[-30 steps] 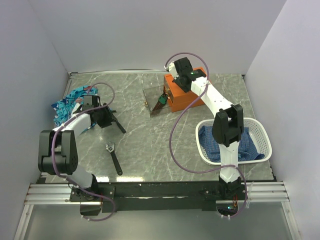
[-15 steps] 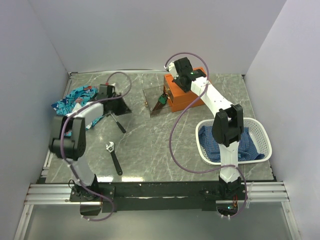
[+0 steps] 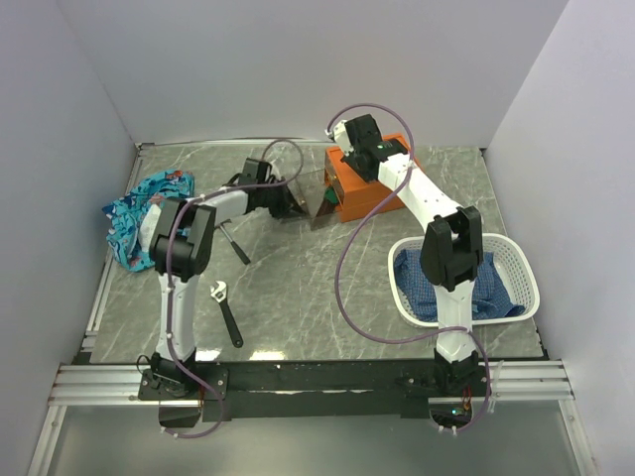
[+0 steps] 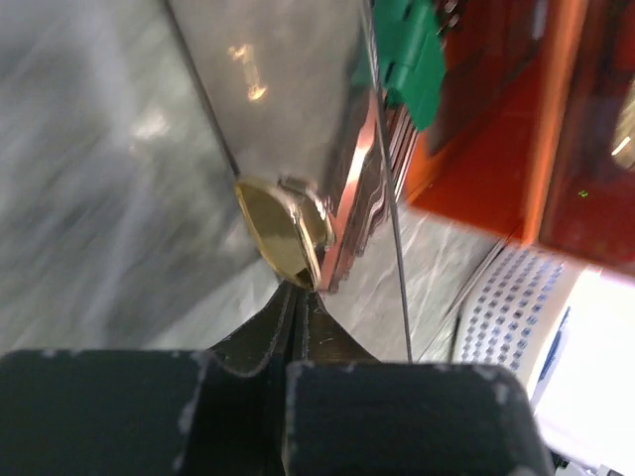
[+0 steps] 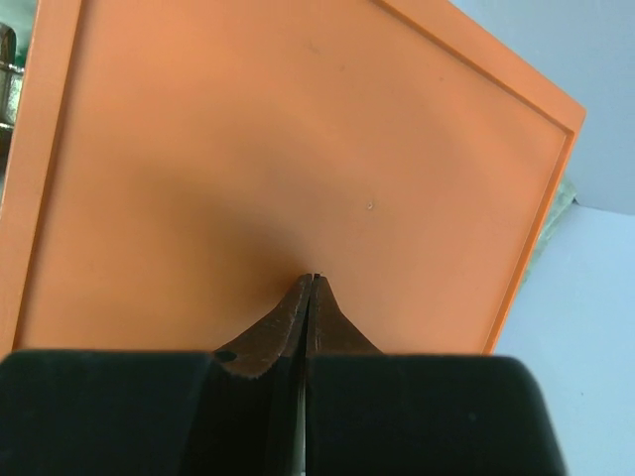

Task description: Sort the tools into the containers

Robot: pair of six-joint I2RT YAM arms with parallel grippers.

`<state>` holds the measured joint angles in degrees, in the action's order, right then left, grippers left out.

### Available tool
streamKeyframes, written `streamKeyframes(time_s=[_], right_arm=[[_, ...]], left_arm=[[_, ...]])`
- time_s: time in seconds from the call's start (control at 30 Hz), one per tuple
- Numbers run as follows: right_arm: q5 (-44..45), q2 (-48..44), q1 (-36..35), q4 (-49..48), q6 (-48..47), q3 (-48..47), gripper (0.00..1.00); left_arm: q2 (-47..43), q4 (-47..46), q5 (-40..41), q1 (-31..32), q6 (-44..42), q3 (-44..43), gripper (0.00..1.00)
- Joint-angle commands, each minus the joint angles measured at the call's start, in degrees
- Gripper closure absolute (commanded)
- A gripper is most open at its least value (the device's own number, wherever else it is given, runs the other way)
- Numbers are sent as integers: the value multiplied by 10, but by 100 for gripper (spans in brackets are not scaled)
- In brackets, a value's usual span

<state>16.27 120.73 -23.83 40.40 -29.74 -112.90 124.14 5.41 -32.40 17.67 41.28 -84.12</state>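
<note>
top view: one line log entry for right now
left gripper: shut, at drawer knob | right gripper: shut, at orange box | wrench: on table

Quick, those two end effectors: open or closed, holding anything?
Left end effector: closed, holding nothing, tips at the brass knob.
Right end effector: closed, holding nothing, tips at the orange box.

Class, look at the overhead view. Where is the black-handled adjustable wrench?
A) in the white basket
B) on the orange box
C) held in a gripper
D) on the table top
D: the wrench lies flat on the marble table, far from the white basket and untouched.
</note>
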Motion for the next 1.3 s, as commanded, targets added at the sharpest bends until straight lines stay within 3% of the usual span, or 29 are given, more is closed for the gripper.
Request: streamKeyframes(time_s=[0.0,0.2,0.4,0.57,0.7,0.77,0.9,1.03,1.27], right_arm=[[-49,25,4,50,20,37,100],[-65,33,-6,57,26,44,100],[-62,27,-9,57,26,52,100],[-29,-7,-6,43,26,70,100],[-3,-73,10,16,29,61,100],[9,-85,34,-1,39,52,100],[17,-78,87,-18,56,19,100],[10,-52,134,-24,65,-41,100],[32,7,170,-45,54,-110,100]], left_arm=[[29,-51,-36,44,24,-95,99],[80,-87,-36,69,42,-170,99],[122,-136,-54,82,69,-187,99],[122,-224,-97,70,157,-147,98],[36,-282,-120,30,188,-45,96],[-13,-247,-106,17,148,-31,97],[-21,-173,-106,-15,116,-48,96],[-21,-180,-101,-33,131,-37,95],[-15,-146,-77,-40,59,-68,96]])
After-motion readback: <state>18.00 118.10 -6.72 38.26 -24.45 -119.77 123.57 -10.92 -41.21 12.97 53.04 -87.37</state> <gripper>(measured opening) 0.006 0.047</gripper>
